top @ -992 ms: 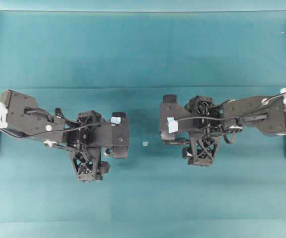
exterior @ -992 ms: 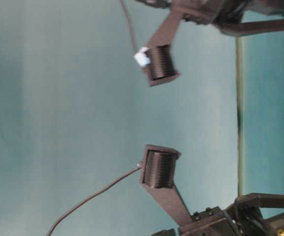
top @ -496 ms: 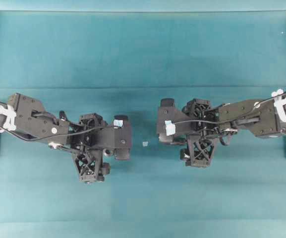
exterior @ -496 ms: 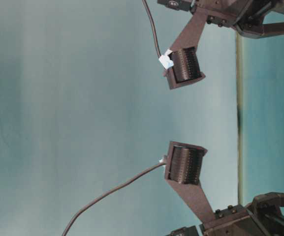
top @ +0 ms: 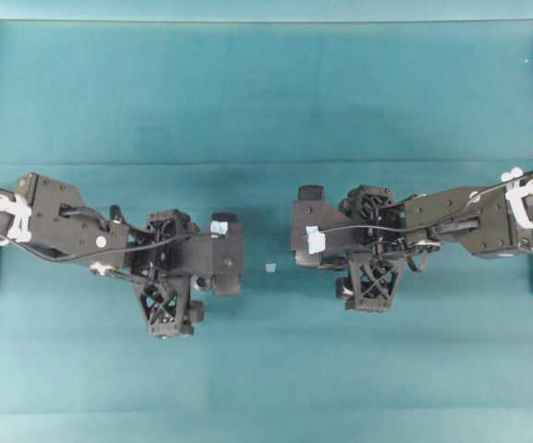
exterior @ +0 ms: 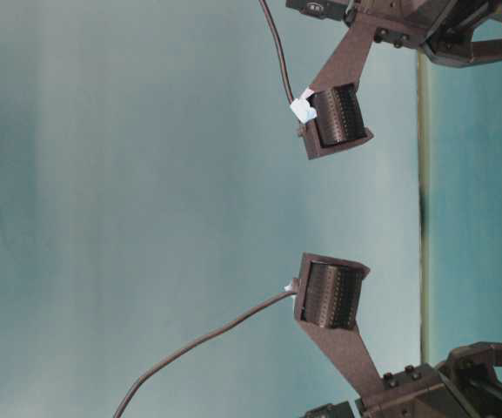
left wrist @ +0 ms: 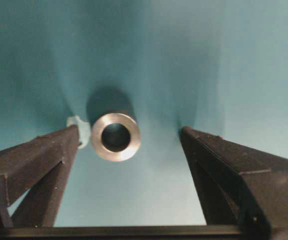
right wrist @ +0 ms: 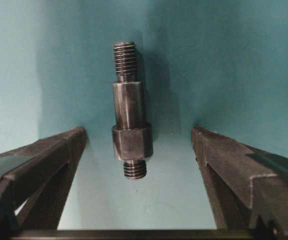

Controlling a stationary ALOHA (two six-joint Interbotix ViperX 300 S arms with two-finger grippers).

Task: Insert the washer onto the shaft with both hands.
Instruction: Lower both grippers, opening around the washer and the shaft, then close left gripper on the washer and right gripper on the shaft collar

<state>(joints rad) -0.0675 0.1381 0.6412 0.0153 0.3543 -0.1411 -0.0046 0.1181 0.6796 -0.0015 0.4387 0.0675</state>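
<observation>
Overhead, the arms hide the shaft but not the washer (left wrist: 116,136).

Both arms reach toward the middle — left gripper (left wrist: 129,150) and right gripper (right wrist: 139,150) gape wide, holding nothing.

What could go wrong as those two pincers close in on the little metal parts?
The washer sits nearer one finger of the open left pincer, so closing might nudge or tip it. The shaft lies loose between the open right pincer's fingers and could roll away.
</observation>
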